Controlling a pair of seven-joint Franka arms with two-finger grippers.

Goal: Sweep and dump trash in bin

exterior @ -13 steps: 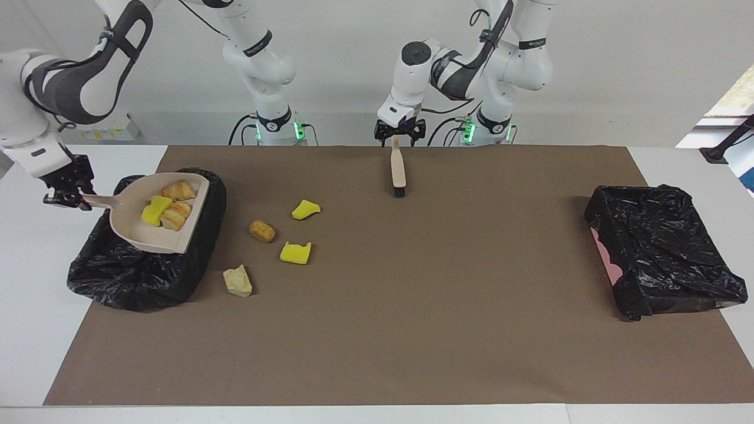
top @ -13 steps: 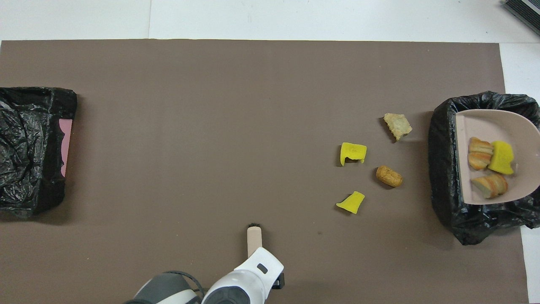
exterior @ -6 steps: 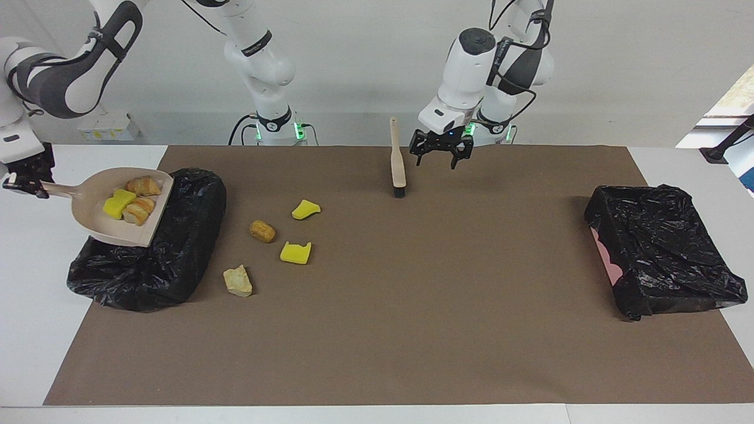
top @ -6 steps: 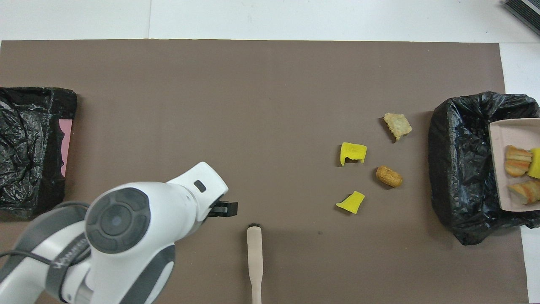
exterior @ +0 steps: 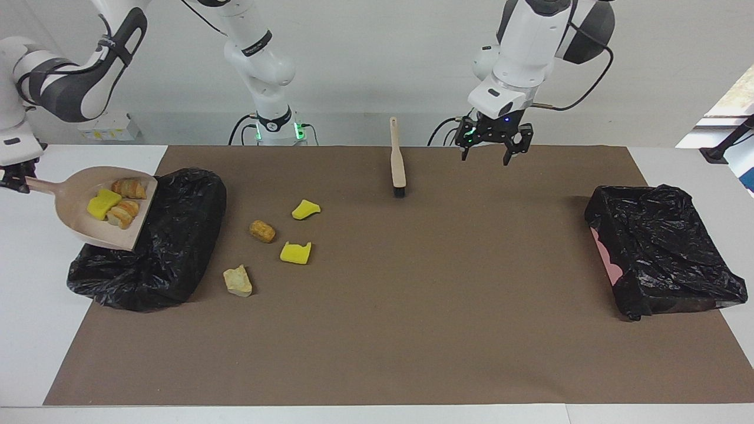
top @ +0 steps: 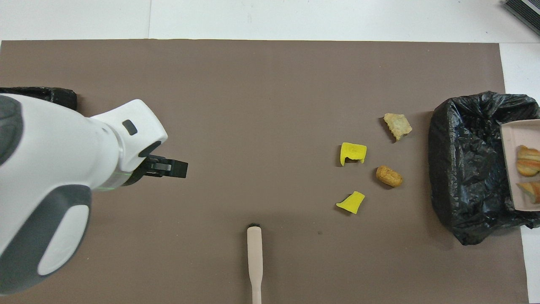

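Observation:
My right gripper [exterior: 14,176] is shut on the handle of a beige dustpan [exterior: 88,227], held tilted in the air over the outer edge of the black-bagged bin [exterior: 159,259]. In the pan lie a yellow sponge piece [exterior: 101,205] and two bread lumps [exterior: 128,187]. Several pieces of trash lie on the brown mat beside the bin: two yellow chunks [exterior: 305,209] [exterior: 295,252], a brown lump [exterior: 262,231] and a beige lump [exterior: 237,280]. My left gripper [exterior: 493,147] hangs open and empty above the mat's edge by the robots, apart from the beige brush [exterior: 397,159].
A second black-bagged bin [exterior: 660,259] sits at the left arm's end of the mat. The brush [top: 254,257] lies with its handle toward the robots and its bristles toward the mat's middle. White table borders the mat [exterior: 412,330].
The left gripper has left the brush handle, risen and swung toward the left arm's end. The right gripper has drawn the loaded dustpan back from over the bin's middle toward the table's end.

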